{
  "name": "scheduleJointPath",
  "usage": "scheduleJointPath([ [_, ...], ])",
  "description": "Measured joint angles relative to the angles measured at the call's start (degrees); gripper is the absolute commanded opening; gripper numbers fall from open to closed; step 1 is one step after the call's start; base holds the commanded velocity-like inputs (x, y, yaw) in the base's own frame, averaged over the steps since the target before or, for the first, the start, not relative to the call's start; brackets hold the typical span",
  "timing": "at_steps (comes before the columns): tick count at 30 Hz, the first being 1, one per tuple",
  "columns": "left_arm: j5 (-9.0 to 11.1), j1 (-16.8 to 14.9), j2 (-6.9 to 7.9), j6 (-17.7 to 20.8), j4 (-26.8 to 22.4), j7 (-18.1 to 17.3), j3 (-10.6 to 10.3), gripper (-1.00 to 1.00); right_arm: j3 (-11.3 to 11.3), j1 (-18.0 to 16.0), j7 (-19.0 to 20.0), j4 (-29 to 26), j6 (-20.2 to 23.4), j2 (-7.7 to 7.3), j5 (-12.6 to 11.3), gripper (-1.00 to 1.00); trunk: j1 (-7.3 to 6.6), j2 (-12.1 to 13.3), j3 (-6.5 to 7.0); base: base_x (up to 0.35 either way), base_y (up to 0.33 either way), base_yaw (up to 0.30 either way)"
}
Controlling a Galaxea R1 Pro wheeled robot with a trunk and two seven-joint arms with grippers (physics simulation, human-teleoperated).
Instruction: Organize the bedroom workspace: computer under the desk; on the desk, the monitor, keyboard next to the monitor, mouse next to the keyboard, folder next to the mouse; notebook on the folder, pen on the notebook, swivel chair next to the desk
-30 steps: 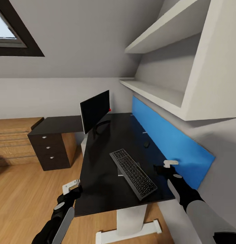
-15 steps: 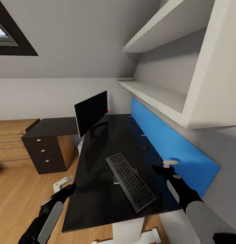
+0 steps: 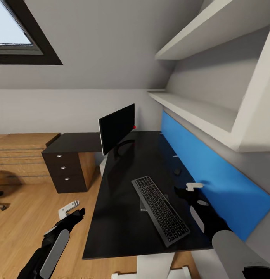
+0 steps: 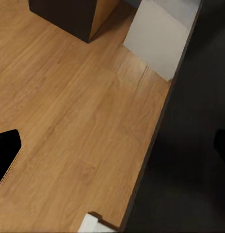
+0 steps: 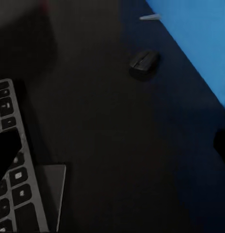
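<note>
- View swung since a moment ago; base was turning, nothing on the counter (image 3: 123, 228) was moved.
- Keyboard (image 3: 160, 209) lay well in front of monitor (image 3: 116, 128), mouse (image 3: 177, 171) just beyond the keyboard.
- Left hand (image 3: 71, 212) and right hand (image 3: 189, 190) were empty; spread couldn't be told.

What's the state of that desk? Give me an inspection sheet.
Surface: desk black, mostly bare.
Job's things: monitor upright at the back; keyboard near the front; mouse by the blue panel; computer underneath.
Clutter: grey flat thing partly under keyboard, unidentifiable.
Grippers: left gripper open over the floor; right gripper open above the desk.
Cables: nothing seen.
Surroundings: drawer unit, wall shelves, wood floor.
</note>
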Motion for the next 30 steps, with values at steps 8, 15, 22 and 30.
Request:
scheduleJointPath([
  [8, -0.04, -0.01, -0.01, 0.01, 0.01, -0.01, -0.01, 1.0, -0.05, 0.08, 0.01, -0.01, -0.47, -0.07, 0.04, 1.0, -0.02, 0.0, 0.0, 0.154, 0.131, 0.116],
  [15, -0.18, 0.0, -0.01, -0.01, 0.03, 0.01, -0.01, 1.0, -0.03, 0.09, 0.13, 0.12, -0.76, -0.1, 0.09, 1.0, 0.0, 0.0, 0.0, 0.05, 0.042, 0.014],
  [22, -0.28, -0.02, 0.0, 0.02, 0.03, -0.06, -0.01, 1.0, -0.07, 0.09, 0.15, 0.14, -0.86, -0.11, 0.12, 1.0, -0.01, 0.0, 0.0, 0.085, 0.003, 0.001],
  [30, -0.3, -0.01, 0.0, 0.08, 0.03, -0.07, -0.01, 1.0, -0.08, 0.09, 0.15, 0.2, -0.86, -0.18, 0.16, 1.0, 0.0, 0.0, 0.0, 0.039, 0.0, 0.0],
])
